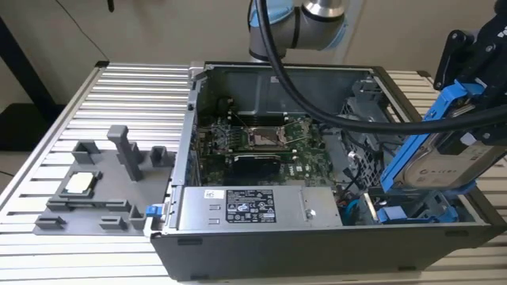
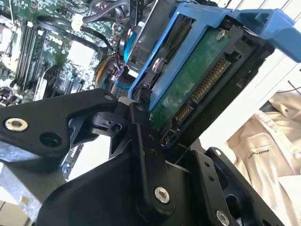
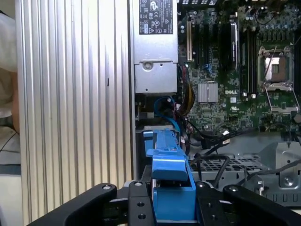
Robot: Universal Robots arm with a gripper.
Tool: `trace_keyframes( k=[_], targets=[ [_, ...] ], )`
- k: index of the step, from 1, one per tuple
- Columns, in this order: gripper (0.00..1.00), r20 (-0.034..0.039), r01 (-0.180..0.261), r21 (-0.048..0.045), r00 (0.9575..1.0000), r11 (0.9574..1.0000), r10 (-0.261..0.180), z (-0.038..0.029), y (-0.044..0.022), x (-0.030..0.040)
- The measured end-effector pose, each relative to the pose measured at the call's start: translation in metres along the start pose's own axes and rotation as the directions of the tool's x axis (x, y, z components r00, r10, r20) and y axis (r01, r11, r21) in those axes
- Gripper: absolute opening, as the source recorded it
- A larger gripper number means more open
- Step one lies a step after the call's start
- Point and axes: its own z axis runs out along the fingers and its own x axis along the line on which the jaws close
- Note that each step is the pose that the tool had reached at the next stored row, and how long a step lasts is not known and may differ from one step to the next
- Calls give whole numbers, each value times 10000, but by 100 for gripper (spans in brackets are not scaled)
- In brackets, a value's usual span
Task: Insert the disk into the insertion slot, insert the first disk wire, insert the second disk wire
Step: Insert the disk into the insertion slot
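My black gripper (image 1: 469, 98) is shut on the disk (image 1: 443, 160), a silver-grey drive with a white label in a bright blue frame. It hangs tilted, its lower end just above the insertion slot (image 1: 416, 211), the blue-trimmed bay at the near corner of the open computer case, on the exterior view's right. The second wrist view shows the disk's green circuit board (image 2: 190, 87) and its connector, held by the blue frame (image 2: 230, 21). In the first wrist view the frame (image 3: 169, 181) sits between the gripper's black fingers (image 3: 136, 205).
The open case holds a motherboard (image 1: 262, 142) and a grey power supply (image 1: 241, 208). The arm's thick black cable (image 1: 317, 101) crosses above it. A grey fixture (image 1: 103, 184) stands on the slatted table (image 1: 119, 89). White clothing (image 2: 265, 150) is beside the case.
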Motion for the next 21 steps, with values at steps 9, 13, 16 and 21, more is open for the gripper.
trace_keyframes(
  k=[9,13,16,21],
  targets=[
    [33,1,136,44,9999,9999,-136,113,-8,-2],
    [33,50,219,75,9997,9997,-220,155,-9,-1],
    [33,74,220,76,9997,9997,-220,178,-11,-2],
    [33,102,223,75,9997,9997,-224,233,-16,-4]
  ],
)
